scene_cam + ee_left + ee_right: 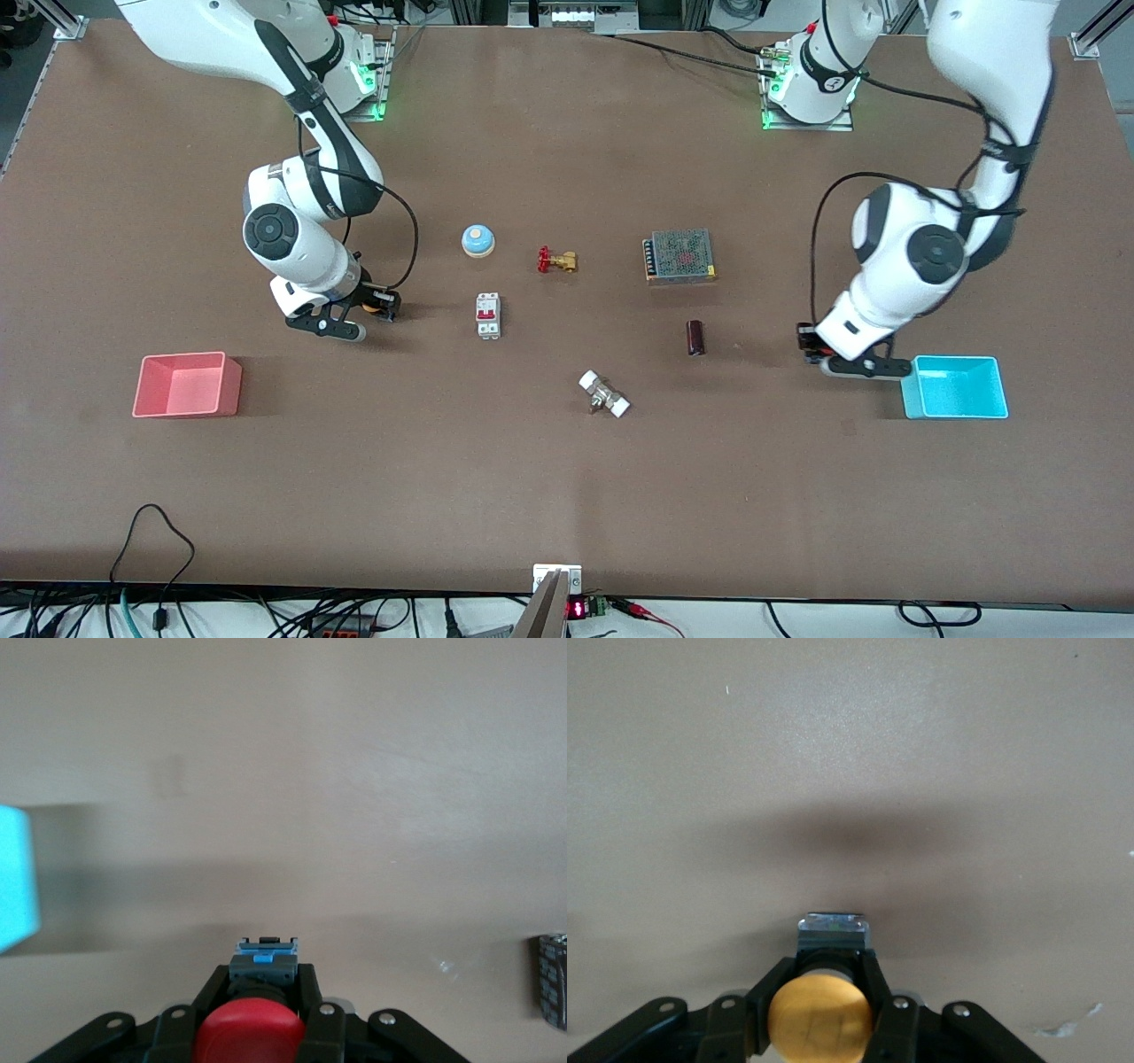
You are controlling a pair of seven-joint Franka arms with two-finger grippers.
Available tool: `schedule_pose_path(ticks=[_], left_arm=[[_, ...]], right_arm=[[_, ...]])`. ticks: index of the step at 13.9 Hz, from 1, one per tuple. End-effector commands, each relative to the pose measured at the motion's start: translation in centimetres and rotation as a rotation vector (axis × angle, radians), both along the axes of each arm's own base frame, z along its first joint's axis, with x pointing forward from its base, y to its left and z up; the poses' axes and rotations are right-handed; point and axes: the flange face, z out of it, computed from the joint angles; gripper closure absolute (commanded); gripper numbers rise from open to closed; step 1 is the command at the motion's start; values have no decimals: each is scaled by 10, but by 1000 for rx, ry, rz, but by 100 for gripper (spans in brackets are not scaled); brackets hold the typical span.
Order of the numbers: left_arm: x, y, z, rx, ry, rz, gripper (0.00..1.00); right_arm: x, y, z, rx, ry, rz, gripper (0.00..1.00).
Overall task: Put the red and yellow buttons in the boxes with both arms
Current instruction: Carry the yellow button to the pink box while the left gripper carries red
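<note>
My left gripper (808, 342) is shut on the red button (804, 335), well above the table beside the cyan box (955, 388). In the left wrist view the red cap (248, 1033) sits between the black fingers (312, 992) of that gripper (264, 980), and an edge of the cyan box (16, 877) shows. My right gripper (376, 307) is shut on the yellow button (377, 309), over bare table between the pink-red box (186, 386) and the blue dome. In the right wrist view the yellow cap (821, 1019) fills the jaws of that gripper (830, 971).
Mid-table lie a blue dome with a pale centre (477, 240), a brass valve with a red handle (556, 260), a white circuit breaker (488, 315), a metal power supply (679, 256), a dark cylinder (696, 338) and a white-ended fitting (604, 394).
</note>
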Motion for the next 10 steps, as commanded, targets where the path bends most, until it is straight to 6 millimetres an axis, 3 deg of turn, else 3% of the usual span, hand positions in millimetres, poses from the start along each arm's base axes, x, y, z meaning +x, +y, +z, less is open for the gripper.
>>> schedule_pose_path(ticks=[1,2,4,5,7,9,10], left_arm=[[25,39,45,22,53,-24,75],[29,57,52,22,63,-7,75],[30,101,52,21,59,48,75],[34,120,46,20,61,48,75],[43,155,36,15,58,49,75],[51,184,15,14,47,68,75],[53,186,11,14,32,63,75]], right_arm=[[6,3,10,0,-27,36,72],[13,1,22,0,-35,58,72],[43,-16,78,-16,-6,112,72],[59,-39,113,-16,-6,158,72],[84,-87,161,-9,-59,276,72],[104,-126,185,-11,-92,355,72],[112,-140,187,-11,-101,377,72]])
